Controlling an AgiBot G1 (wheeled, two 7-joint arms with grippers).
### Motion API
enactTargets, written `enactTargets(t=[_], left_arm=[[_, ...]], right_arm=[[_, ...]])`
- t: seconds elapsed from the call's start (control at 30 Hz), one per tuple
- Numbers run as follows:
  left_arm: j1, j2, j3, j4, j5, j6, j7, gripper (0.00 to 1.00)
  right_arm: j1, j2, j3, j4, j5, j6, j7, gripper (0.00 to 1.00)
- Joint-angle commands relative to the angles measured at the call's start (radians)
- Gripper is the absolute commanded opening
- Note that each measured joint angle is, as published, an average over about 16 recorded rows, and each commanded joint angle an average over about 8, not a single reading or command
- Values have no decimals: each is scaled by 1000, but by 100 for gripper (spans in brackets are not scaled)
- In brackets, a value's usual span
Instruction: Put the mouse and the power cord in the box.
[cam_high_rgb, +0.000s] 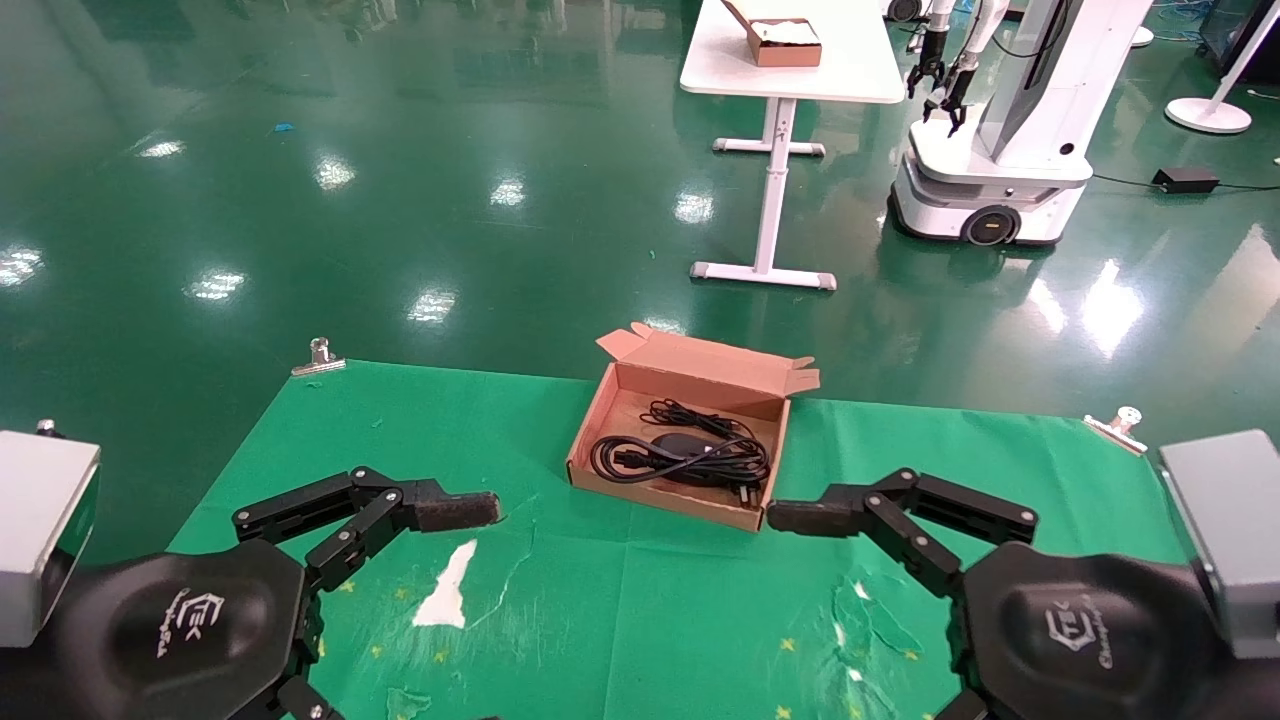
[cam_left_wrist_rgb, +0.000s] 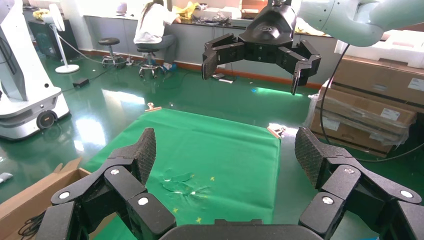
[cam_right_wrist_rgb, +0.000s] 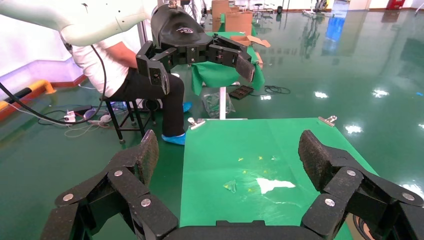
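Note:
The brown cardboard box (cam_high_rgb: 590, 440) lies open at the middle of the green cloth, its lid standing up at the far side. Inside it rest the black mouse (cam_high_rgb: 680, 443) with its thin cable (cam_high_rgb: 690, 413) and the thicker coiled power cord (cam_high_rgb: 622, 458). My left gripper (cam_left_wrist_rgb: 225, 160) hovers open and empty over the cloth, left of the box; one of its fingers (cam_high_rgb: 460, 510) points toward the box. My right gripper (cam_right_wrist_rgb: 227, 155) hovers open and empty to the right, its finger (cam_high_rgb: 805, 517) close to the box's near right corner. A box corner (cam_left_wrist_rgb: 30, 192) shows in the left wrist view.
The cloth has a white torn patch (cam_high_rgb: 445, 585) near the front and metal clips (cam_high_rgb: 318, 357) (cam_high_rgb: 1118, 425) at its far corners. Beyond the table are a white table (cam_high_rgb: 790, 75) bearing a small brown box (cam_high_rgb: 785, 42), and another robot (cam_high_rgb: 1000, 150). A person (cam_right_wrist_rgb: 125, 75) sits beside my table.

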Motion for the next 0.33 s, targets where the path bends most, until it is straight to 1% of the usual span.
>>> enactTargets(t=[0.03, 0.33], left_arm=[[0, 0, 0, 0, 0, 0, 0, 100], [-1, 1, 1, 1, 1, -1, 0, 100]], right_arm=[[0, 0, 0, 0, 0, 0, 0, 100], [1, -1, -1, -1, -1, 1, -1, 100]])
